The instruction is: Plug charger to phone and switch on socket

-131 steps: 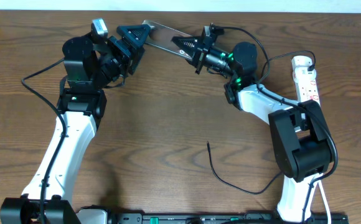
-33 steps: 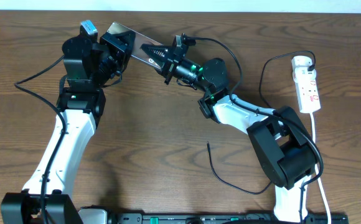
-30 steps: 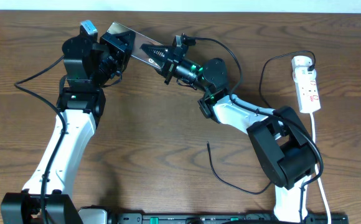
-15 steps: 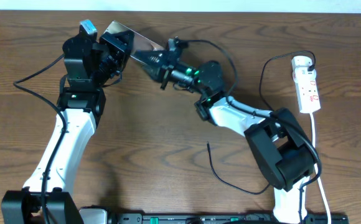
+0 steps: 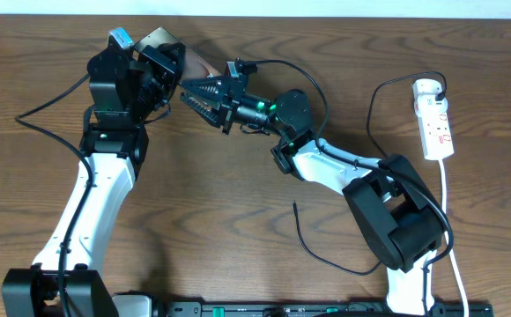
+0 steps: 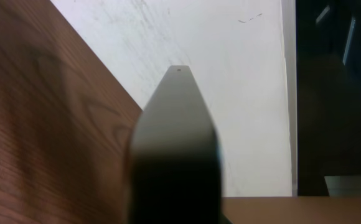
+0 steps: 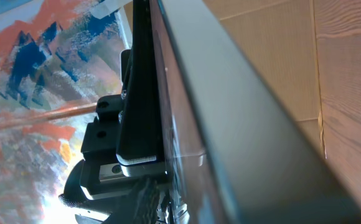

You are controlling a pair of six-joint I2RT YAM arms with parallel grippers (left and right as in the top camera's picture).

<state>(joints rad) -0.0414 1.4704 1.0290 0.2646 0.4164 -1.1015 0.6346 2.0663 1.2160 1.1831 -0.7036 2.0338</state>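
Note:
My left gripper (image 5: 169, 63) is shut on the phone (image 5: 199, 63), a bronze-brown slab held off the table at the back left and tilted up. In the left wrist view the phone (image 6: 174, 130) stands edge-on, filling the centre. My right gripper (image 5: 188, 92) sits just below and right of the phone's free end, its fingers parted and nothing gripped. Its wrist view shows the phone's edge (image 7: 230, 112) running diagonally, with the left gripper (image 7: 137, 130) behind. The charger's black cable (image 5: 313, 251) lies loose on the table, tip (image 5: 295, 205) free. Its white adapter (image 5: 426, 87) sits in the socket (image 5: 437, 123).
The power strip's white cord (image 5: 454, 255) runs down the right edge toward the front. A black cable (image 5: 48, 119) trails left of the left arm. Brown wood table (image 5: 220, 194) stretches between the two arms, and a pale wall lies past its back edge.
The right gripper has let go of the phone's end, opened and slid left beneath it. The phone has swung up and left in the left gripper.

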